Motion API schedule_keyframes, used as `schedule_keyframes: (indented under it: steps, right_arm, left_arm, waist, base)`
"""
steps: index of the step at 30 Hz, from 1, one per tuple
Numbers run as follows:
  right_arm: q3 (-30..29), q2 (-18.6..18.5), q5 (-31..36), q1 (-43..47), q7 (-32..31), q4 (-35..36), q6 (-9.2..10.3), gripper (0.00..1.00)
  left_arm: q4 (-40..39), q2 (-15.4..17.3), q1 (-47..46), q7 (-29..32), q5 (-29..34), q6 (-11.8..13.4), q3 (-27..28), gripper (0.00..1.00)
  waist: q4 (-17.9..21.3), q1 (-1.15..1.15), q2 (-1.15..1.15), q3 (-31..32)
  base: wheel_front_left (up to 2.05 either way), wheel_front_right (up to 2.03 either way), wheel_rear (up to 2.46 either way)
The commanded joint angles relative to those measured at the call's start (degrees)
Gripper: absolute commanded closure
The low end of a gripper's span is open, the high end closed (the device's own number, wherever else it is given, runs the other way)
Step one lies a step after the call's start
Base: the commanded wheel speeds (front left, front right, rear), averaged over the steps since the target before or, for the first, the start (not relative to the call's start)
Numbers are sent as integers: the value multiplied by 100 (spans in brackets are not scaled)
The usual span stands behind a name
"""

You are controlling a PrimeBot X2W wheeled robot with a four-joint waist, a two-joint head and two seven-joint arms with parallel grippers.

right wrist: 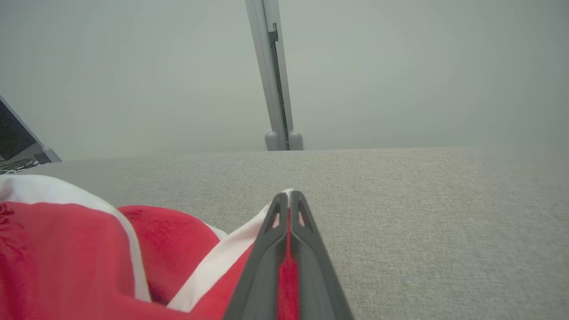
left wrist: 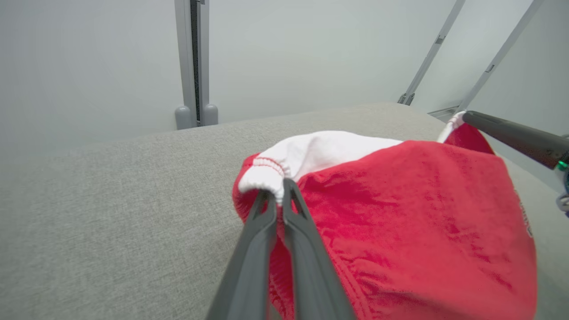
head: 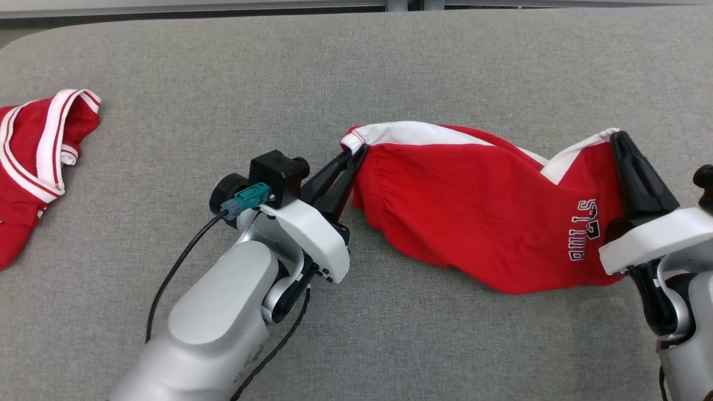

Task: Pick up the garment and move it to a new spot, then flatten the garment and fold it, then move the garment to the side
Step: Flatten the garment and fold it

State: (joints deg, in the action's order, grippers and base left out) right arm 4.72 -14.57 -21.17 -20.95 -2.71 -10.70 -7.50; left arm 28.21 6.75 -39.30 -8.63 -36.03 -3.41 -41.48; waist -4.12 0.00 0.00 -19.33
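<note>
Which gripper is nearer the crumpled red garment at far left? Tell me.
Left. The left gripper pinches the shorts' corner nearer that garment; right gripper pinches the opposite corner, farther off.

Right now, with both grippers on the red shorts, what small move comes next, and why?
Probably lift both grippers together, spread slightly apart. The left gripper is shut on one white-banded corner of the shorts, the right gripper on the other, and the cloth between them hangs slack and rumpled; lifting should let it hang straighter.
</note>
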Motion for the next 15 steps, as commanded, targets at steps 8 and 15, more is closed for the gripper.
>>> schedule_keyframes:
  steps: [8, 15]
  right_arm:
    - [-218, 35, 174, 185, 573, 838, 2, 100]
    - [-415, -48, 379, 89, 797, 1760, 2, 100]
  left_arm:
    - [-1308, 679, 170, -72, 307, 487, 202, 100]
    - [-2536, 1162, 320, 66, 493, 921, 441, 100]
  waist:
    - [83, 0, 0, 455]
    - [105, 0, 0, 781]
  base:
    - [0, 0, 0]
    - [0, 0, 0]
